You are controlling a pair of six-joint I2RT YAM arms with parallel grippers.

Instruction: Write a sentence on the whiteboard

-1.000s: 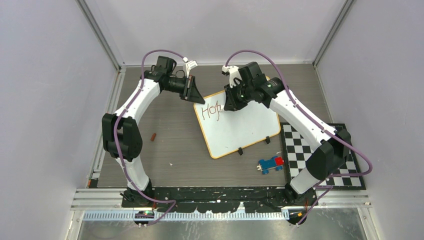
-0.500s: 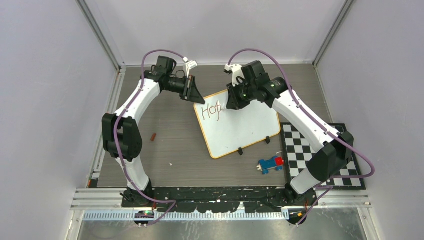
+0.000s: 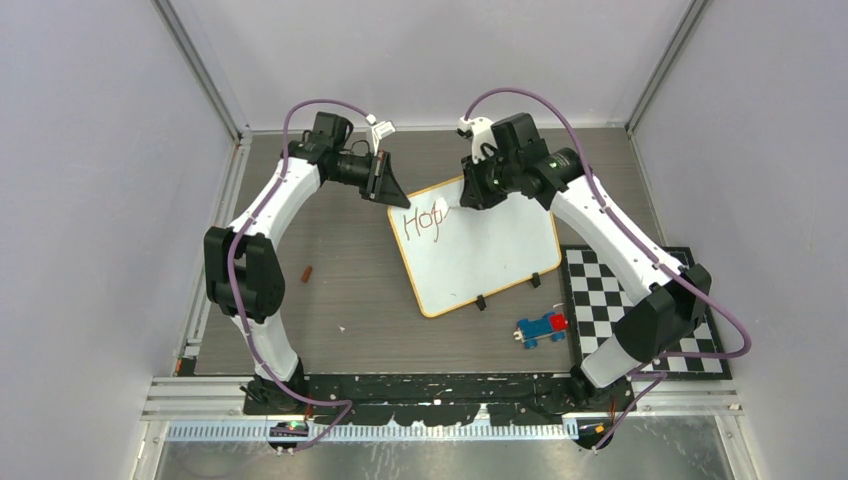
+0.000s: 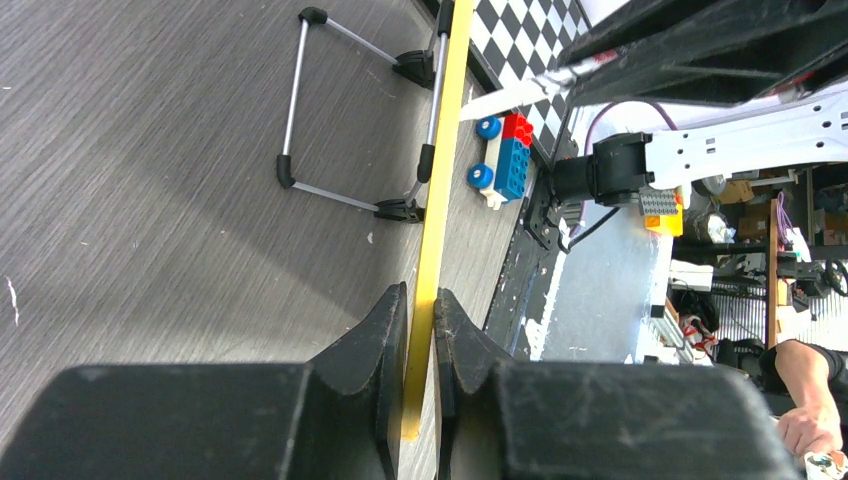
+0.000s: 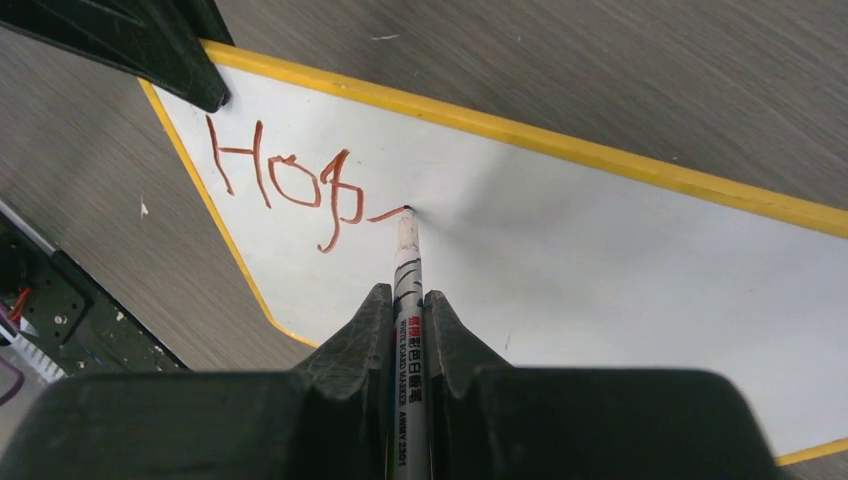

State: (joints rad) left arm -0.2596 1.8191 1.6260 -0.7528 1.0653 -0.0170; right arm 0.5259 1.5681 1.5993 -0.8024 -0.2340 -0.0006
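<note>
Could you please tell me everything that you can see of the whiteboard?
The whiteboard is a white rectangle with rounded corners and a thin yellow-orange rim, set askew on the grey table. Two black clips sit on its near edge, joined to a thin wire stand. Red-brown letters, roughly "Hop", sit near its far left corner. The left gripper pinches the rim there, and the marker held in the right gripper touches its surface.
</note>
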